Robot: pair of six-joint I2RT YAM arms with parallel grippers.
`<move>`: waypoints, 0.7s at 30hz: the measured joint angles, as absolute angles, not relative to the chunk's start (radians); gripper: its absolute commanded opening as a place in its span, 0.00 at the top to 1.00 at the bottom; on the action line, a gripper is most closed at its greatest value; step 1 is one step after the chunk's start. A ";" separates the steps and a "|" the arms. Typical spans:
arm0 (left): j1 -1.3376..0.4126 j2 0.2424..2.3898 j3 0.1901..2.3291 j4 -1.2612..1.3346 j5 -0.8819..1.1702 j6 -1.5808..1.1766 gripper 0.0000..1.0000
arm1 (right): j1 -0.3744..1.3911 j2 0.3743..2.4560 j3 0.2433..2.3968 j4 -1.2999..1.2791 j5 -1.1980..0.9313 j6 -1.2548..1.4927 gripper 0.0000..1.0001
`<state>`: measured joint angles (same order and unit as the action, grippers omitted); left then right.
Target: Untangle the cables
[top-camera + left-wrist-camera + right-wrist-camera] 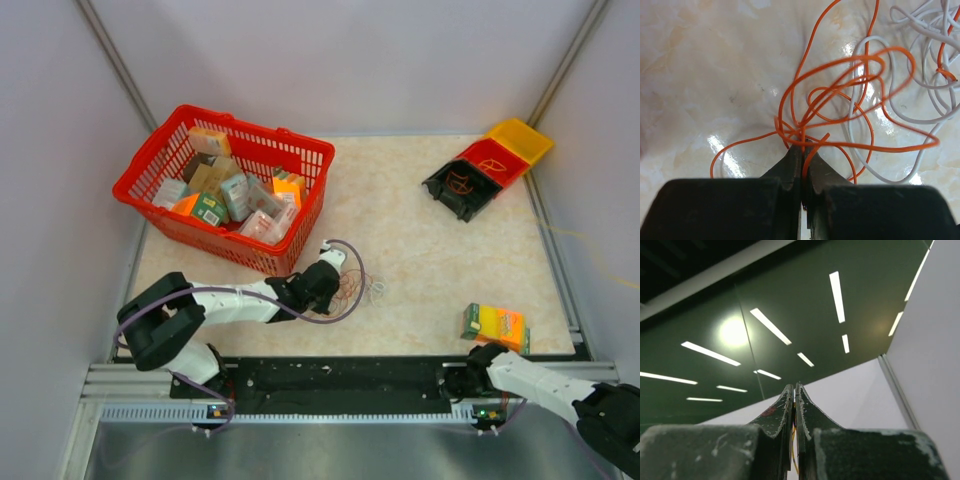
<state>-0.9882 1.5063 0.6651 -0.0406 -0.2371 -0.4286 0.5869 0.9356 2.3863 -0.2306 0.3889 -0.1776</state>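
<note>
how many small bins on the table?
3, in an overlapping row at the far right corner: black bin nearest the table's middle, red bin next, yellow bin at the corner. Others could be hidden beneath.

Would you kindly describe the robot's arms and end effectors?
The left arm and right arm are white links with bulky black joints; a thin purple-grey cable loops along the left one. The left end effector has two black tapering fingers; the right end effector's are the same shape but scuffed and dusty.
</note>
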 measured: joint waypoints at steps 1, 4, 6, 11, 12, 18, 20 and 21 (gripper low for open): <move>-0.989 1.506 0.664 -0.037 -0.238 -0.428 1.00 | 0.587 0.935 2.390 -0.208 0.370 -0.169 1.00; -0.989 1.506 0.664 -0.036 -0.241 -0.428 1.00 | 0.587 0.936 2.380 -0.176 0.341 -0.162 1.00; -0.989 1.506 0.664 -0.036 -0.241 -0.428 1.00 | 0.587 0.940 2.366 -0.165 0.335 -0.162 1.00; -0.988 1.494 0.660 -0.043 -0.222 -0.424 0.97 | 0.587 0.933 2.208 -0.120 0.328 -0.133 1.00; -0.988 1.485 0.659 -0.058 -0.213 -0.420 0.95 | 0.587 0.932 2.161 -0.120 0.327 -0.124 1.00; -0.989 1.348 0.667 -0.130 -0.145 -0.393 0.70 | 0.587 0.982 1.975 -0.148 0.332 -0.110 1.00; -0.988 1.301 0.678 -0.143 -0.128 -0.385 0.59 | 0.587 1.003 1.936 -0.153 0.342 -0.117 1.00; -0.988 1.283 0.684 -0.147 -0.122 -0.382 0.55 | 0.587 1.010 1.921 -0.154 0.349 -0.122 1.00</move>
